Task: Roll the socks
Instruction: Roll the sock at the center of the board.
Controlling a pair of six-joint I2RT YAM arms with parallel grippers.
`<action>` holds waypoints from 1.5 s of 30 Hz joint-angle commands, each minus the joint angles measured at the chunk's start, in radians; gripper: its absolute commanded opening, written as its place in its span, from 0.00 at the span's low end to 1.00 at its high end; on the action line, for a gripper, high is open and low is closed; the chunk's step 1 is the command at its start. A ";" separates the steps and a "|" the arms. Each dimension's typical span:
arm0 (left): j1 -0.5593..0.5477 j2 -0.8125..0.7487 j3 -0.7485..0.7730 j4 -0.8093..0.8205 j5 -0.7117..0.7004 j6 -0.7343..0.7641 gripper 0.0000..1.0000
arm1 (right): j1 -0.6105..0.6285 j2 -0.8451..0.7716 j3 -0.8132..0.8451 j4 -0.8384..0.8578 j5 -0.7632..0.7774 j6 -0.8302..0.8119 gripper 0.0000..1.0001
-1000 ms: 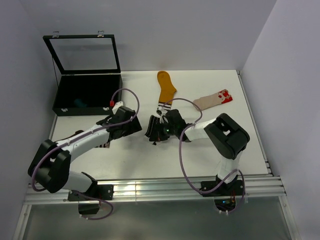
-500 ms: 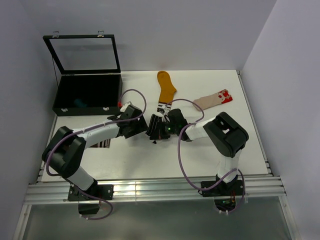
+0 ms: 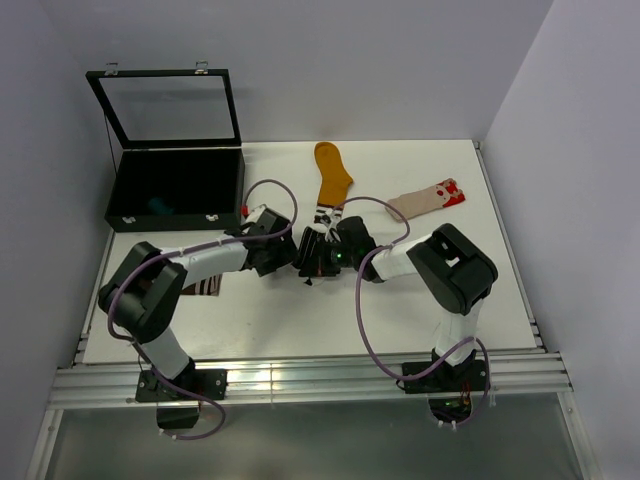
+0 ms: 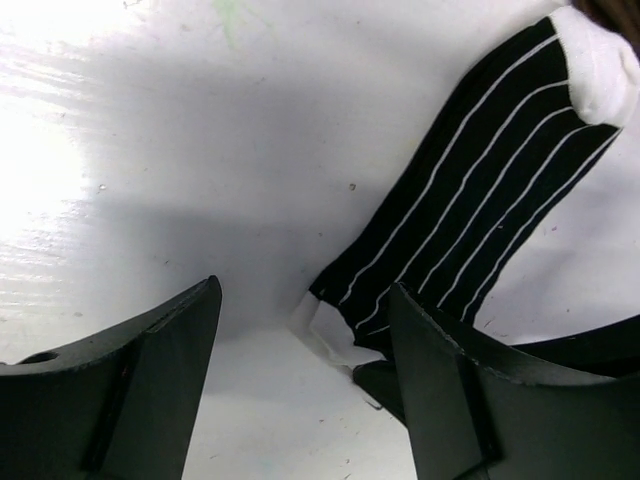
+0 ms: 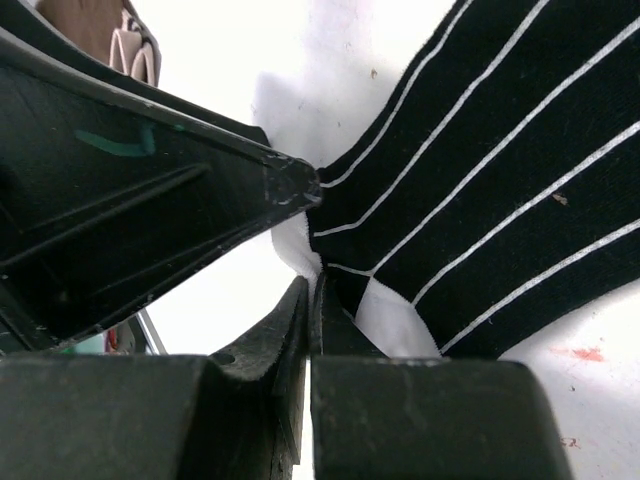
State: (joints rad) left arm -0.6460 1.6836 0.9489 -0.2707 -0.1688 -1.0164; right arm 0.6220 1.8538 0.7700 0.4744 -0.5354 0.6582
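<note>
Black knit with thin white stripes: that's the striped sock (image 4: pixel 480 190), lying flat on the white surface (image 4: pixel 150 120) roughly mid-way between the two arms. The right fingers (image 5: pixel 260 380) are pressed together and look to have a bit of the sock's white end nipped between their tips. The left fingers (image 4: pixel 140 390) are spread wide just over that same white end, gripping nothing.

My guess on handling: it weighs next to nothing and is totally floppy, so it won't hold any shape on its own. Push it and it'll bunch or slide across that smooth surface rather than roll (classic sock behaviour). Nothing fragile here, so a firm pinch is fine.

I'd take hold at the white end band, since the hem looks thicker there and gives the tips something to bite. One side curls that edge over while the other pins the striped part down.

The mustard sock (image 3: pixel 332 170) and the beige sock (image 3: pixel 425 200) lie farther back, the mustard one's cuff almost touching the striped sock.
</note>
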 commanded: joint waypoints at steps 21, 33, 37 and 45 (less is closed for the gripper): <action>-0.006 0.082 0.047 -0.013 0.040 -0.034 0.67 | -0.028 -0.065 -0.061 0.176 0.069 0.089 0.00; -0.007 0.119 0.076 -0.022 0.048 -0.028 0.38 | -0.028 -0.070 -0.078 0.187 0.100 0.061 0.00; -0.007 0.131 0.088 -0.025 0.054 -0.024 0.26 | -0.028 -0.077 -0.087 0.190 0.106 0.047 0.01; -0.007 0.143 0.111 -0.041 0.049 -0.005 0.00 | -0.005 -0.117 -0.090 0.147 0.153 -0.020 0.11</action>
State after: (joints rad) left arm -0.6483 1.7966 1.0424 -0.2546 -0.1165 -1.0409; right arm 0.6067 1.8065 0.6933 0.6106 -0.4286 0.6941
